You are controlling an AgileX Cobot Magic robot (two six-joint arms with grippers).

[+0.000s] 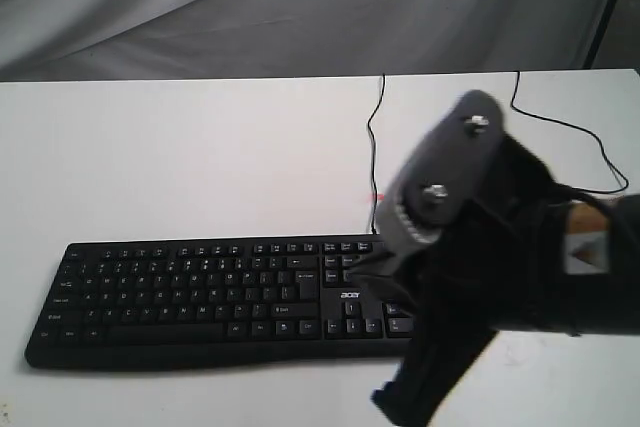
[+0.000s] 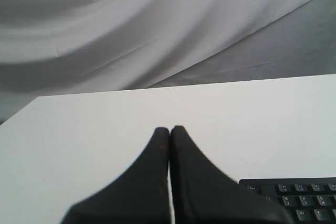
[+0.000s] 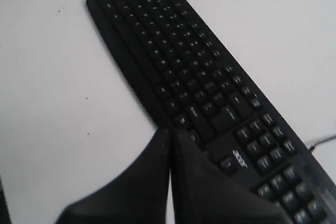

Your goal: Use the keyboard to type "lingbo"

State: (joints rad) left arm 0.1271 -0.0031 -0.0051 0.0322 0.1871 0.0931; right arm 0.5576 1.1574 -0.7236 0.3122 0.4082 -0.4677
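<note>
The black keyboard [image 1: 200, 292] lies flat near the front of the white table [image 1: 180, 157], its "acer" logo [image 1: 350, 295] beside the number pad. My right arm covers its right end. In the right wrist view the right gripper [image 3: 170, 129] is shut with nothing in it, its tips over the front edge of the keyboard [image 3: 173, 66], just short of the logo. In the exterior view the right gripper [image 1: 358, 262] points left. My left gripper [image 2: 169, 128] is shut and empty above bare table, and the keyboard's Esc corner [image 2: 294, 198] shows beside it. The exterior view does not show the left gripper.
The keyboard's thin cable [image 1: 372, 147] runs to the table's back edge. A second black cable [image 1: 560, 125] curls across the back right. A white cloth backdrop [image 1: 300, 7] hangs behind, with a dark stand leg [image 1: 603, 7] at the far right.
</note>
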